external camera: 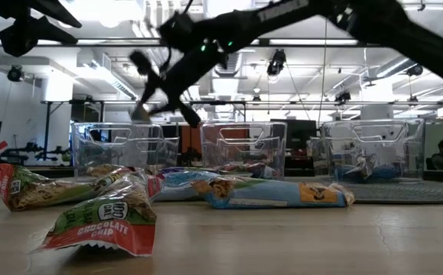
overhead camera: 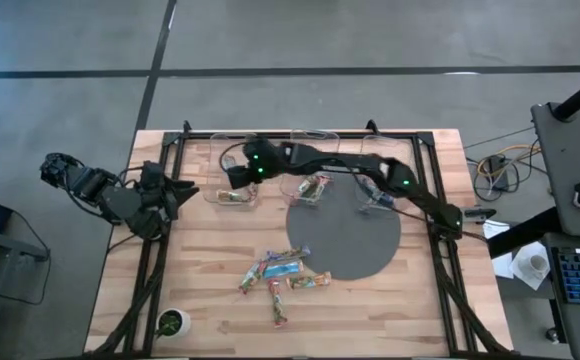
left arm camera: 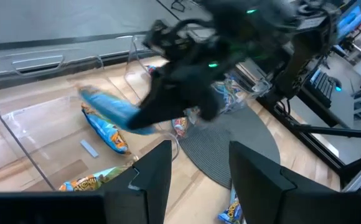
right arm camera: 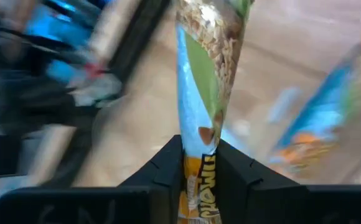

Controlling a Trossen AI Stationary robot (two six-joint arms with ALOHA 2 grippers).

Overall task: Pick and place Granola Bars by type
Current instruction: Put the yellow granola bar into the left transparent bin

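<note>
The right pincer [overhead camera: 236, 178] reaches far across, clamped on something; the left pincer [overhead camera: 175, 190] waits at the table's edge, parted.

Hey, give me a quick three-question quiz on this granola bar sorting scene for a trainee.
1. True or false: the right gripper is shut on a blue foil-wrapped granola bar.
2. How many clear plastic bins stand in a row on the wooden table? A two, B three, C five.
3. Fill in: the left gripper, at the table's left edge, has its fingers ____.
Key: 1 true; 2 B; 3 open.
</note>
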